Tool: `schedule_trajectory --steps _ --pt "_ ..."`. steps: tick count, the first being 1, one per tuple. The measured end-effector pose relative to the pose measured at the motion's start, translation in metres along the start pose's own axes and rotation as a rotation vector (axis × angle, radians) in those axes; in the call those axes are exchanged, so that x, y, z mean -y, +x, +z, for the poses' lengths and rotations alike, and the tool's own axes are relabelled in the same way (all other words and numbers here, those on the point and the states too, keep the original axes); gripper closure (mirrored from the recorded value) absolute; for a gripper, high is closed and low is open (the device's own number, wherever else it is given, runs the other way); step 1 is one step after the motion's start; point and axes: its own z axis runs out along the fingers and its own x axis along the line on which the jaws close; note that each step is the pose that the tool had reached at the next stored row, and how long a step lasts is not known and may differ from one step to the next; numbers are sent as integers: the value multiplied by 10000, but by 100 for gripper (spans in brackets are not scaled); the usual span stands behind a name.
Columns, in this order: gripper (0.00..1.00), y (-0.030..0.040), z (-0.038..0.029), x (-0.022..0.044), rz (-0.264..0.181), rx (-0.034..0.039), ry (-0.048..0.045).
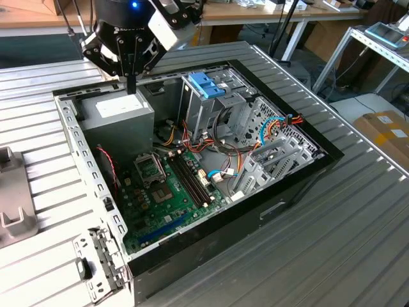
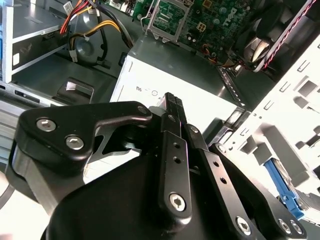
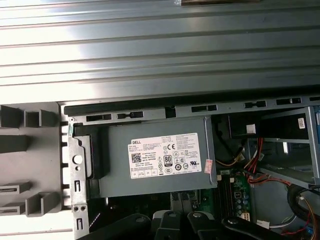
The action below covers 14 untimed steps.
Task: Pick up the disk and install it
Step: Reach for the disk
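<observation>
The disk is in the grey fixture, at the right edge of the second wrist view. My gripper (image 1: 131, 88) hangs over the back corner of the open computer case (image 1: 307, 173), at the exterior view's upper left. It sits just above the grey power supply (image 1: 118, 115). In the second wrist view the gripper (image 2: 172, 100) is shut, its black fingers pressed together with nothing between them, over the labelled top of the power supply (image 2: 150, 87). The first wrist view looks straight down on the power supply (image 3: 160, 157).
A metal drive cage (image 1: 214, 112) with a blue latch (image 1: 206, 84) on top stands in the case to the exterior view's right of the gripper. The green motherboard (image 1: 172, 185) and loose cables lie below. A grey slotted fixture (image 1: 13, 204) sits on the ribbed table (image 1: 345, 243).
</observation>
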Motion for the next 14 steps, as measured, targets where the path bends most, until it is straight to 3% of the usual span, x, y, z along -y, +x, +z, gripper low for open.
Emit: schedule_trajectory --steps 14 --pt "90 56 -2 4 -1 0 0"
